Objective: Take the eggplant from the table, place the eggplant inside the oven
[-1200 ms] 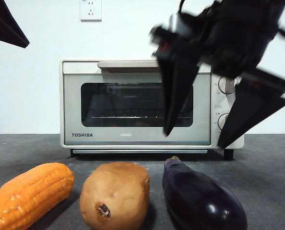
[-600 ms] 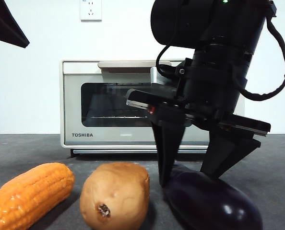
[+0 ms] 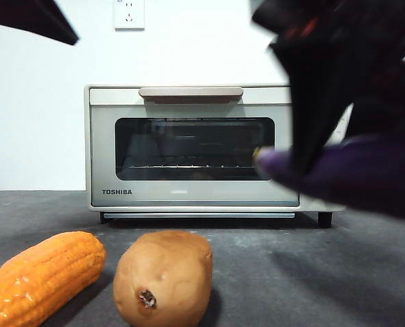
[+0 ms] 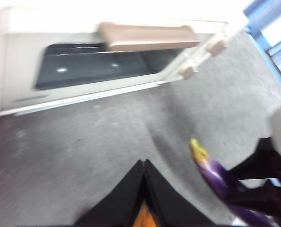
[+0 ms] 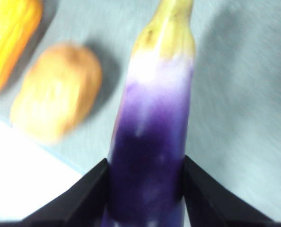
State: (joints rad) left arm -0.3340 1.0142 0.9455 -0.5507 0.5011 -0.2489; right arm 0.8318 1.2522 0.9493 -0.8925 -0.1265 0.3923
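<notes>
Gone from beside the potato (image 3: 163,278) a moment back, now aloft: eggplant (image 5: 152,142) clamped between right gripper (image 5: 145,189) jaws, seemingly clear of the table (image 3: 311,272), oven (image 3: 189,146) door shut, left gripper (image 4: 143,189) closed, empty.

Oven (image 3: 189,146) door's shut (handle (image 3: 191,91) up top), so no way in beyond the right end effector (image 5: 145,182). Bare bench (image 3: 311,272) underneath it; potato (image 3: 163,278) and corn (image 3: 42,276) sit off to its side.
</notes>
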